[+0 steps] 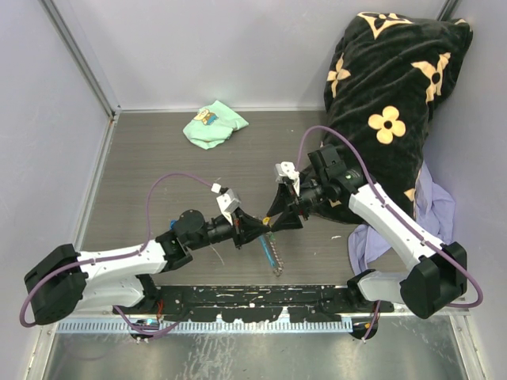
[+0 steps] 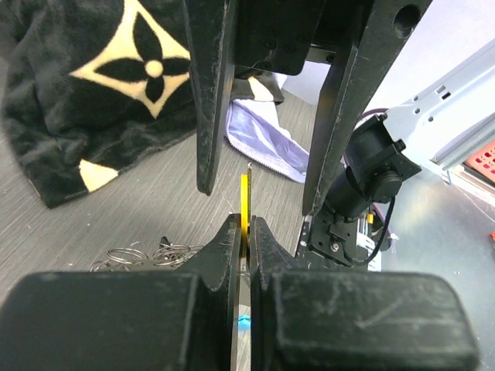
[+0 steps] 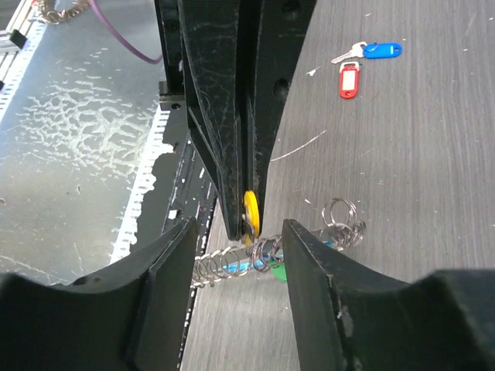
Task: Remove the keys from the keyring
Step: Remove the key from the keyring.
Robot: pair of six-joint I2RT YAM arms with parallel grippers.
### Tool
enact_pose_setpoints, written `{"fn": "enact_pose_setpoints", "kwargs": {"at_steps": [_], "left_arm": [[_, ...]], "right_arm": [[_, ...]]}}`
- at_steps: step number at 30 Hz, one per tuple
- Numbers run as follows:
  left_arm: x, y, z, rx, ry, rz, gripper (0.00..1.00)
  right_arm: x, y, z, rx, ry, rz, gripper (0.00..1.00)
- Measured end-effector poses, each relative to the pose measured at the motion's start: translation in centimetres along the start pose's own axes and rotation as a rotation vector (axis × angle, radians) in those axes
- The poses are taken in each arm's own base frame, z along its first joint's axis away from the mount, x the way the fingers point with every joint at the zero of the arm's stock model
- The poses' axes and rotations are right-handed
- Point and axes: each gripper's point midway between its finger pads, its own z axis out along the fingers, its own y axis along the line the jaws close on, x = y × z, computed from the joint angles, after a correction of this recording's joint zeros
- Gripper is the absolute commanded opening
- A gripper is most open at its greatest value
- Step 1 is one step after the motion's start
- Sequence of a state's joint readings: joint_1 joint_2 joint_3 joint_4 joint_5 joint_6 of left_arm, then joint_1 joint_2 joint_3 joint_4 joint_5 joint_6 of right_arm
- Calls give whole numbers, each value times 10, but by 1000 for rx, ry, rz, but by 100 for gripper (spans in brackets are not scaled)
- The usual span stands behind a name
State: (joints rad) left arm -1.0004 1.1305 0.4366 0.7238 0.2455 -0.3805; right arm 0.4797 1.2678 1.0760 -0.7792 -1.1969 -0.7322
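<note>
My left gripper (image 2: 245,224) is shut on a key's yellow tag (image 2: 245,202), held edge-on well above the table. The right gripper (image 3: 237,232) stands open, one finger on either side of that tag (image 3: 250,209) without touching it. From above, the two grippers meet tip to tip: left (image 1: 258,229), right (image 1: 277,219). The keyring (image 3: 278,246), a chain of silvery rings, lies under them with a sky-blue fob (image 3: 240,267) and a green tag (image 3: 277,270) beneath it. A blue-tagged key (image 3: 373,51) and a red-tagged key (image 3: 349,79) lie loose farther off.
A black flower-patterned pillow (image 1: 388,103) fills the back right, with a lavender cloth (image 1: 432,214) below it. A mint-green cloth (image 1: 212,125) lies at the back centre. A black rail (image 1: 253,297) runs along the near edge.
</note>
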Motion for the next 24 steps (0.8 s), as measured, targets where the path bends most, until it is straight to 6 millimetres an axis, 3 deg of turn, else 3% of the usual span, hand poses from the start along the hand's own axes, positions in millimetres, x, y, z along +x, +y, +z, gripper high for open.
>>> {"fn": "enact_pose_setpoints", "kwargs": {"at_steps": [3, 6, 8, 11, 14, 24], "left_arm": [[-6, 0, -3, -4, -15, 3, 0], [-16, -3, -6, -2, -42, 10, 0], [-20, -4, -8, -4, -56, 13, 0], [-26, -3, -10, -19, -74, 15, 0], [-32, -2, -13, -35, -91, 16, 0], [-38, -4, -16, -41, -97, 9, 0]], "right_arm": [[-4, -4, -7, 27, -7, -10, 57], [-10, -4, -16, 56, -18, -47, 49], [-12, -2, -19, 62, -21, -69, 40], [-12, 2, -19, 44, -26, -96, 18], [-10, 6, -17, 17, -37, -126, 6], [21, 16, 0, -60, -33, -151, 2]]}}
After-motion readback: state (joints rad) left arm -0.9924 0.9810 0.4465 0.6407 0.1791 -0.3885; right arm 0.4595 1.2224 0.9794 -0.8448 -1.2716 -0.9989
